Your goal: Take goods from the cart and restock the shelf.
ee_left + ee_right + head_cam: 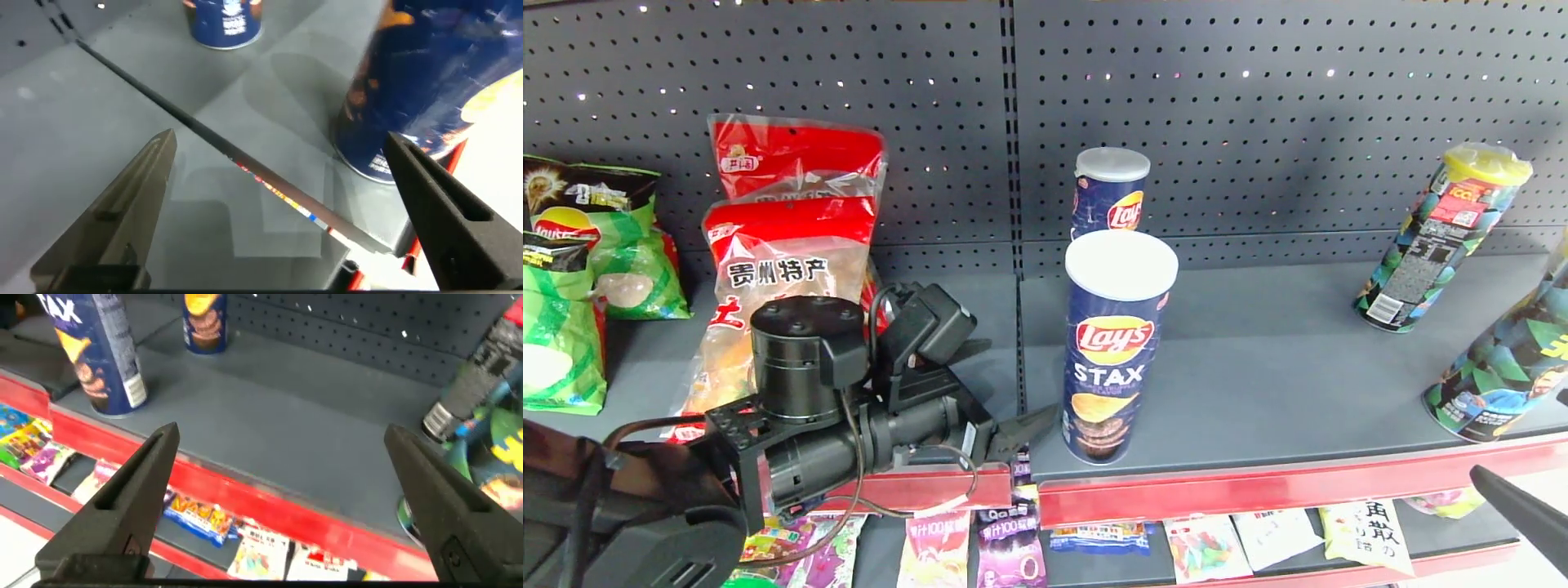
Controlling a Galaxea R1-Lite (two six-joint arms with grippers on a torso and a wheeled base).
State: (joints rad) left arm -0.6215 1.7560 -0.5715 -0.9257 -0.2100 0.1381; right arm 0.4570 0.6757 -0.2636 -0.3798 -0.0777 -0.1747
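bare shelf (1258, 359) between chip cans (1115, 343)

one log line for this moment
left gripper open, empty, beside front blue can | right gripper open, empty | can upright near shelf edge

We are facing a dark grey pegboard back panel (1258, 122), where small points of light (1248, 74) are glinting through some holes. A vertical seam (1006, 122) is splitting it in two. Below, a grey shelf (1258, 367) is carrying a red front rail (1298, 483).
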